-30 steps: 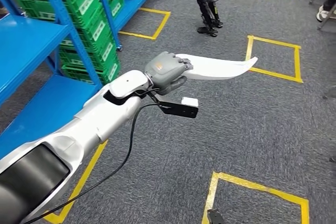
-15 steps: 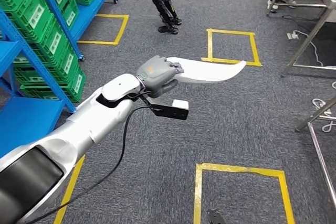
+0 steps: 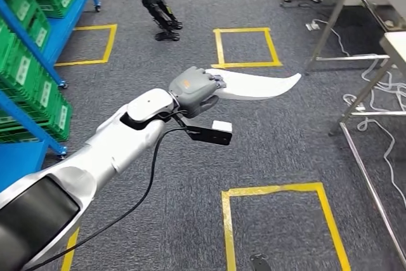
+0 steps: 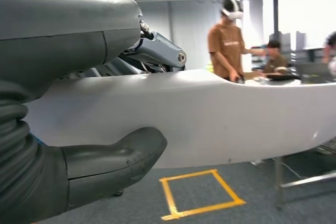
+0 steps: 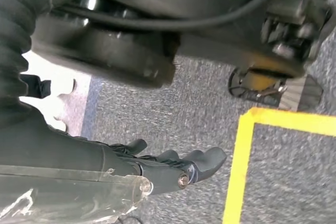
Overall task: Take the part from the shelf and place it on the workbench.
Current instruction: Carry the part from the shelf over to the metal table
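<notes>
White curved part (image 3: pixel 256 84) gripped at one end by left hand (image 3: pixel 195 89); long axis level, tip pointed rightward above carpet. Right hand (image 5: pixel 174 169): fingers loosely apart, holding nothing.

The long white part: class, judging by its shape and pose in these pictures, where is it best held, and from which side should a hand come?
Probably at its broad, blunt end, where the left hand grips it now. The white part is a flat, curved blade lying level and tapering to a thin tip, so the wide end gives more surface. Come from that end, thumb on one face and fingers on the other.
</notes>
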Robot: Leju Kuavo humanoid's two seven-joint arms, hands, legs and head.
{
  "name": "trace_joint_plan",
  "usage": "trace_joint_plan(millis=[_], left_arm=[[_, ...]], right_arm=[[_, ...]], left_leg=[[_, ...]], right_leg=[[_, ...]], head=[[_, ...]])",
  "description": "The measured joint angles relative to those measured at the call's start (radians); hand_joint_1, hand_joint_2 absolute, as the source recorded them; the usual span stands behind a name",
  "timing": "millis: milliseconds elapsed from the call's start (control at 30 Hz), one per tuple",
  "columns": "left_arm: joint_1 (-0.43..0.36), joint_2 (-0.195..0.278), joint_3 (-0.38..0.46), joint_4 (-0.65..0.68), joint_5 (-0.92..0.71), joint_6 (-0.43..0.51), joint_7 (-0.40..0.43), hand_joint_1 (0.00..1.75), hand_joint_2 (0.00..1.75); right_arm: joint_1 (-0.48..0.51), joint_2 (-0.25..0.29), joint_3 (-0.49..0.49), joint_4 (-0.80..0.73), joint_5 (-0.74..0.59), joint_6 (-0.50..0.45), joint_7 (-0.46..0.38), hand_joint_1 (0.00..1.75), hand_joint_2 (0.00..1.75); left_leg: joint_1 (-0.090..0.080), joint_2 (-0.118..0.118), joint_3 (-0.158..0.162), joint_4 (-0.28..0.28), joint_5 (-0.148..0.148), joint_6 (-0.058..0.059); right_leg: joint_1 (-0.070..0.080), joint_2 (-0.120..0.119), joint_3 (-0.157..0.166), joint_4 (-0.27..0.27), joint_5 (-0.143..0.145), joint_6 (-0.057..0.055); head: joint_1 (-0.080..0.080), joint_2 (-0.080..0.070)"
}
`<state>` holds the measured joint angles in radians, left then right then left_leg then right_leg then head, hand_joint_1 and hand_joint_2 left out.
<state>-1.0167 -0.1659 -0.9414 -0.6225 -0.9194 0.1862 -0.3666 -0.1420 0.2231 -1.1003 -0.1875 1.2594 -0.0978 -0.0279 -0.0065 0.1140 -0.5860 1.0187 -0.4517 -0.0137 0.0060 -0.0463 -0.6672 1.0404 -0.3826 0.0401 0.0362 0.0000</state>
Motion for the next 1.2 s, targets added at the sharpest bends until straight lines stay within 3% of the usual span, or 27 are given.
trace_joint_plan(millis=[67,133,200,267,333,367,433,500,567,600,667,700,733,800,833,867,967,1000,1067,1133,1200], left_arm=[[0.0,-0.001,-0.002,-0.002,0.0,-0.002,0.0,1.75,1.75],[0.0,-0.002,-0.002,-0.004,0.0,-0.002,0.0,1.75,1.75],[0.0,-0.001,-0.002,-0.005,0.0,-0.003,0.0,1.75,1.75],[0.006,0.004,-0.003,-0.006,0.0,-0.005,0.0,1.75,1.75],[0.013,0.009,-0.005,-0.007,0.0,-0.007,0.0,1.75,1.75],[0.013,0.01,-0.005,-0.008,0.0,-0.007,0.0,1.75,1.75],[0.01,0.01,-0.005,-0.01,0.0,-0.007,0.0,1.75,1.75],[0.009,0.011,-0.006,-0.014,0.0,-0.008,0.0,1.75,1.75],[0.008,0.009,-0.007,-0.016,0.002,-0.012,0.0,1.75,1.75],[0.006,0.007,-0.007,-0.016,0.004,-0.014,0.001,1.75,1.75],[-0.002,0.002,-0.007,-0.016,0.008,-0.018,0.002,1.75,1.75],[-0.005,0.002,-0.007,-0.017,0.008,-0.019,0.002,1.75,1.75],[-0.007,0.003,-0.007,-0.016,0.009,-0.02,0.002,1.75,1.75],[-0.006,0.005,-0.007,-0.016,0.009,-0.022,0.002,1.75,1.75],[-0.006,0.005,-0.007,-0.016,0.009,-0.022,0.002,1.75,1.75],[-0.006,0.005,-0.007,-0.016,0.009,-0.022,0.002,1.75,1.75],[-0.009,0.005,-0.006,-0.016,0.01,-0.021,0.002,1.75,1.75],[-0.01,0.006,-0.005,-0.016,0.011,-0.02,0.002,1.75,1.75],[-0.011,0.006,-0.005,-0.015,0.014,-0.019,0.002,1.75,1.75],[-0.013,0.007,-0.004,-0.015,0.016,-0.018,0.002,1.75,1.75],[-0.015,0.012,-0.003,-0.015,0.017,-0.017,0.002,1.75,1.75]], right_arm=[[0.003,0.0,0.0,0.0,0.0,0.0,-0.001,0.0,1.75],[0.004,0.0,0.0,0.0,0.0,-0.001,-0.001,0.0,1.75],[0.004,0.0,0.0,0.0,0.0,-0.001,-0.002,0.0,1.75],[0.003,-0.001,-0.001,0.0,0.001,-0.001,-0.003,0.0,1.75],[0.003,-0.001,-0.001,0.0,0.001,-0.002,-0.004,0.0,1.75],[0.003,-0.001,-0.001,0.0,0.001,-0.002,-0.004,0.0,1.75],[0.001,-0.001,-0.001,0.0,0.002,-0.002,-0.004,0.0,1.75],[0.0,-0.001,-0.001,0.0,0.003,-0.002,-0.004,0.0,1.75],[0.0,-0.001,-0.001,0.0,0.003,-0.002,-0.004,0.0,1.75],[0.0,-0.001,-0.001,0.0,0.003,-0.002,-0.005,0.0,1.75],[-0.004,-0.002,-0.001,0.0,0.002,-0.002,-0.004,0.0,1.75],[-0.008,-0.002,-0.001,0.0,0.002,-0.002,-0.004,0.0,1.75],[-0.011,-0.002,-0.001,0.0,0.001,-0.002,-0.004,0.0,1.75],[-0.016,-0.002,-0.001,0.0,0.001,-0.002,-0.004,0.0,1.75],[-0.017,-0.002,-0.001,0.0,0.002,-0.002,-0.004,0.0,1.75],[-0.016,-0.002,-0.001,0.0,0.002,-0.002,-0.003,0.0,1.75],[-0.013,-0.002,-0.001,0.0,0.002,-0.002,-0.002,0.0,1.75],[-0.013,-0.002,-0.001,0.0,0.002,-0.002,-0.002,0.0,1.75],[-0.012,-0.002,-0.001,0.0,0.002,-0.002,-0.001,0.0,1.75],[-0.01,-0.002,-0.001,0.0,0.003,-0.003,0.002,0.0,1.75],[-0.011,-0.002,-0.001,0.0,0.003,-0.003,0.003,0.0,1.75]], left_leg=[[0.002,0.011,0.002,-0.001,-0.004,-0.007],[0.003,0.006,0.002,0.0,-0.007,-0.009],[0.006,-0.025,-0.005,0.017,-0.021,-0.011],[0.008,-0.082,-0.084,0.171,-0.083,-0.012],[0.008,-0.114,-0.145,0.273,-0.099,-0.01],[0.009,-0.12,-0.126,0.226,-0.064,-0.008],[0.016,-0.169,-0.065,0.095,0.0,-0.008],[0.021,-0.209,-0.032,0.021,0.019,-0.007],[0.02,-0.194,-0.03,0.011,0.02,0.002],[0.02,-0.181,-0.03,0.008,0.022,0.009],[0.02,-0.155,-0.028,0.003,0.027,0.02],[0.017,-0.142,-0.027,0.002,0.027,0.023],[0.014,-0.127,-0.027,0.002,0.027,0.026],[0.011,-0.096,-0.026,0.002,0.025,0.028],[0.01,-0.082,-0.025,0.003,0.023,0.029],[0.01,-0.07,-0.023,0.003,0.022,0.027],[0.003,-0.04,-0.016,0.004,0.013,0.016],[0.0,-0.031,-0.015,0.004,0.011,0.013],[-0.003,-0.012,-0.011,0.001,0.01,0.005],[0.001,-0.024,-0.012,0.015,-0.006,-0.006],[0.005,-0.073,-0.051,0.098,-0.053,-0.014]], right_leg=[[0.0,0.015,0.0,-0.002,0.002,-0.009],[-0.003,0.019,0.001,-0.004,0.003,-0.013],[-0.005,0.027,0.002,-0.006,0.005,-0.018],[-0.007,0.065,0.001,-0.007,0.007,-0.025],[-0.009,0.112,0.0,-0.007,0.009,-0.029],[-0.01,0.127,0.001,-0.006,0.011,-0.027],[-0.012,0.155,-0.004,-0.003,0.013,-0.019],[-0.015,0.18,-0.014,-0.003,0.019,-0.006],[-0.02,0.202,-0.023,-0.009,0.027,0.008],[-0.018,0.194,-0.028,-0.007,0.025,0.013],[-0.013,0.135,-0.058,0.048,-0.007,0.021],[-0.01,0.095,-0.085,0.106,-0.038,0.024],[-0.01,0.071,-0.116,0.175,-0.07,0.026],[-0.011,0.053,-0.154,0.266,-0.101,0.029],[-0.011,0.05,-0.146,0.26,-0.091,0.029],[-0.011,0.044,-0.117,0.213,-0.066,0.028],[-0.002,-0.009,-0.01,0.028,-0.005,0.017],[0.001,-0.017,0.002,0.005,-0.002,0.011],[0.004,0.003,0.001,0.0,-0.001,-0.004],[0.0,0.026,0.003,-0.005,0.002,-0.018],[-0.006,0.049,0.006,-0.01,0.006,-0.028]], head=[[0.0,0.0],[-0.001,0.0],[-0.002,0.0],[-0.006,0.0],[-0.01,0.0],[-0.01,0.0],[-0.011,0.0],[-0.012,0.0],[-0.014,0.0],[-0.015,0.0],[-0.006,0.0],[-0.001,0.0],[0.002,0.0],[0.002,0.0],[0.002,0.0],[0.002,0.0],[0.002,0.0],[0.002,0.0],[0.002,0.0],[0.001,0.0],[-0.002,0.0]])
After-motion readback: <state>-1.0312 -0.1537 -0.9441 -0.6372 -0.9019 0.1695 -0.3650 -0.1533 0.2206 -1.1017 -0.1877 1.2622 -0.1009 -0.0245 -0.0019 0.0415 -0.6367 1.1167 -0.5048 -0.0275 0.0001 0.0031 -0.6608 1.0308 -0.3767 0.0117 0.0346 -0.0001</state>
